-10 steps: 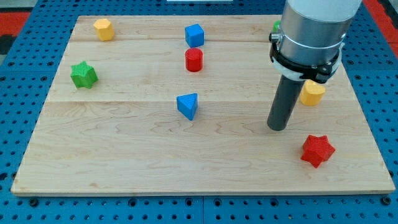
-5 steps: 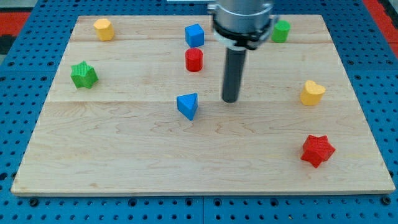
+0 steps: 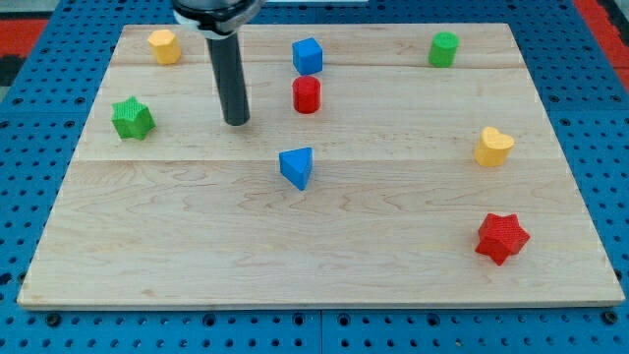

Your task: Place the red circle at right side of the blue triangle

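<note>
The red circle (image 3: 307, 94) stands on the wooden board (image 3: 324, 256) near the view's top centre, just below the blue cube (image 3: 308, 55). The blue triangle (image 3: 296, 166) lies below the red circle, near the board's middle. My tip (image 3: 236, 121) rests on the board to the left of the red circle, apart from it, and up and to the left of the blue triangle. It touches no block.
A yellow block (image 3: 163, 45) sits at top left, a green star (image 3: 132, 118) at left, a green cylinder (image 3: 443, 48) at top right, a yellow heart (image 3: 492, 147) at right, a red star (image 3: 501, 237) at bottom right.
My tip has swept from the board's right side across to the left, passing above the blue triangle, and now stands left of the red circle. No block has moved.
</note>
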You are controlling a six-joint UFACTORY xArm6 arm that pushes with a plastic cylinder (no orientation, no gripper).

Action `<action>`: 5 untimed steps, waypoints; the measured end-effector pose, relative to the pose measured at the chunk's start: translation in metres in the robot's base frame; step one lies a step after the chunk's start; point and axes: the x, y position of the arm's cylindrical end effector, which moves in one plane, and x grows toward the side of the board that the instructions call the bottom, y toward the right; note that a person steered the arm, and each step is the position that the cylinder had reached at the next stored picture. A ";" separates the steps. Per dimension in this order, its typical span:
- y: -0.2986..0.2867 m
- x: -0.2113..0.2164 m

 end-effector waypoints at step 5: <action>0.026 -0.003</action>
